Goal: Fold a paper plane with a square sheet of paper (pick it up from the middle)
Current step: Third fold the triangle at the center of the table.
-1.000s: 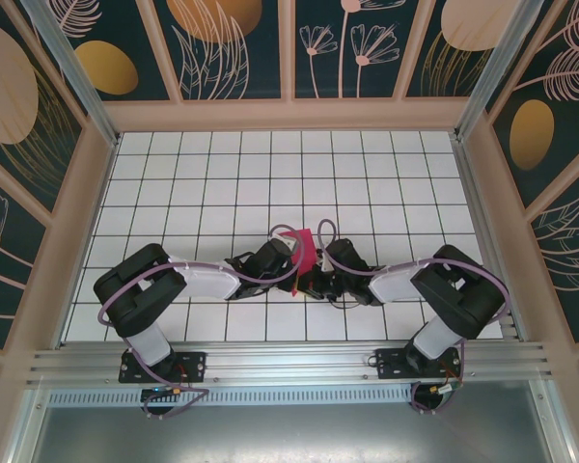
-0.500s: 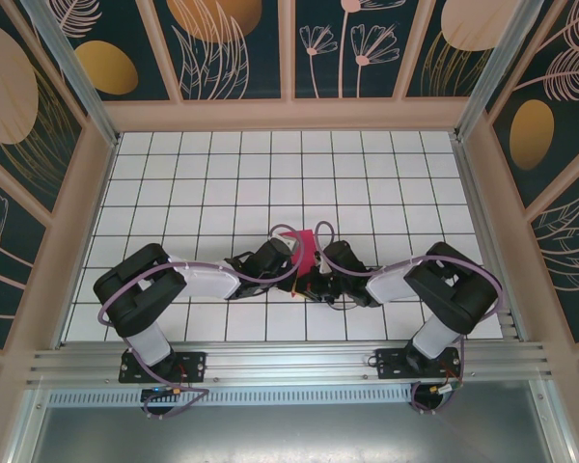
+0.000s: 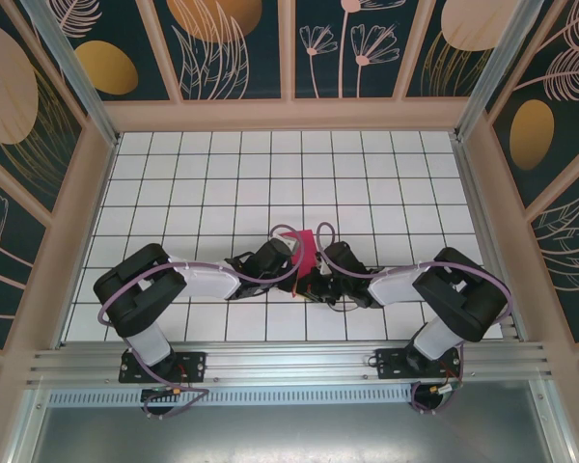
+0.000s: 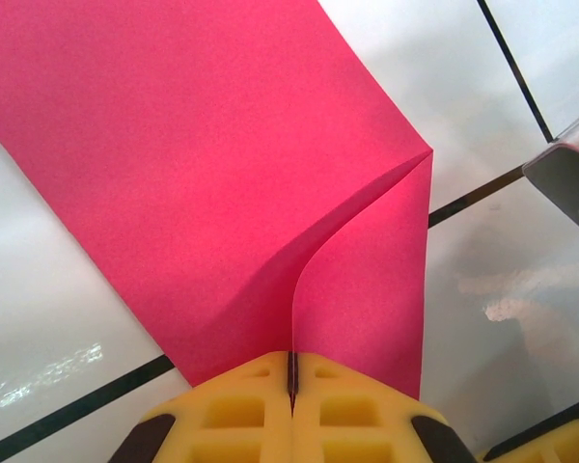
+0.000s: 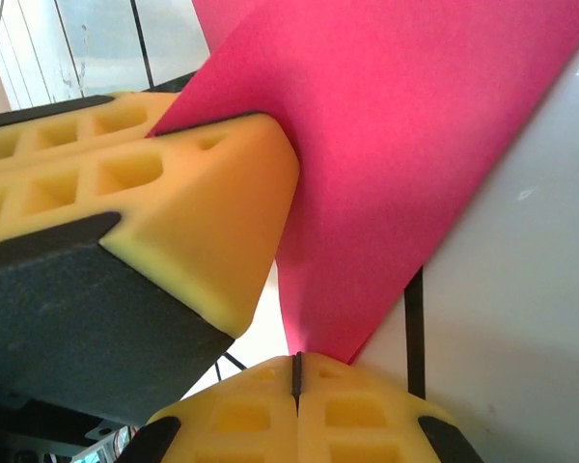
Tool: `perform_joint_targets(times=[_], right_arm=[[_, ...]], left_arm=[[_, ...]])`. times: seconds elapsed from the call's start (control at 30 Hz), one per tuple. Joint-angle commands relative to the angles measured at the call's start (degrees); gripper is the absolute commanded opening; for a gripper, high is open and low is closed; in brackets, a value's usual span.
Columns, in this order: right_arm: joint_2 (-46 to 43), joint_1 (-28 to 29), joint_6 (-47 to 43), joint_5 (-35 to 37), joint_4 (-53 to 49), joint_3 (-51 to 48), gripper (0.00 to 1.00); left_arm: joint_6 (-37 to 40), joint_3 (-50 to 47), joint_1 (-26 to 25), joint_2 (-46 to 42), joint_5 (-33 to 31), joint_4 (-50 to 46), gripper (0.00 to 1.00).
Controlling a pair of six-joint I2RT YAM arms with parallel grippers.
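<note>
The square sheet of paper (image 3: 305, 250) is magenta-pink and folded, lying on the tiled floor between the two arms near the front middle. In the left wrist view the paper (image 4: 222, 174) shows a diagonal crease and a curled flap, and its lower edge runs into my left gripper (image 4: 292, 371), whose yellow pads are shut on it. My right gripper (image 5: 296, 371) is shut on another edge of the paper (image 5: 396, 145), with the left gripper's yellow fingers (image 5: 174, 203) close beside. From above, the left gripper (image 3: 291, 253) and right gripper (image 3: 317, 272) meet at the sheet.
The floor is white tiles with dark grout lines (image 3: 270, 183). Patterned walls (image 3: 68, 164) enclose it on three sides. A metal rail (image 3: 289, 362) with the arm bases runs along the near edge. Cables loop over both arms.
The right arm's elbow shifted slightly. The paper and both grippers stay where they were, still shut on the sheet.
</note>
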Motion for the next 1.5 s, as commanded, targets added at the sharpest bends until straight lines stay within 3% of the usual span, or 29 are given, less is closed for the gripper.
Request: perform_joint_targets(times=[0.0, 0.37, 0.67, 1.1, 1.27, 1.47], right_arm=[[1.9, 1.0, 0.6, -0.3, 1.0, 0.6, 0.04], [2.0, 1.7, 0.5, 4.9, -6.9, 1.3, 0.03], [-4.9, 2.5, 3.0, 3.6, 1.3, -0.7, 0.03], [1.8, 2.8, 5.6, 4.2, 6.4, -2.2, 0.03], [3.8, 2.8, 6.1, 5.7, 3.5, -3.1, 0.02], [-1.6, 2.8, 2.7, 8.2, -5.7, -0.1, 0.03]], left_arm=[[-0.6, 0.2, 0.0, -0.4, 0.6, -0.8, 0.01], [-1.5, -0.4, 0.1, -0.9, 1.2, -0.2, 0.00], [-2.8, -0.4, 0.0, -0.7, 1.9, 0.1, 0.00], [-3.9, -0.6, 0.0, -0.7, 2.6, 0.7, 0.00], [-3.8, -0.7, 0.0, -0.7, 2.7, 0.6, 0.00], [-3.7, -0.6, 0.0, -0.7, 2.2, 0.1, 0.00]])
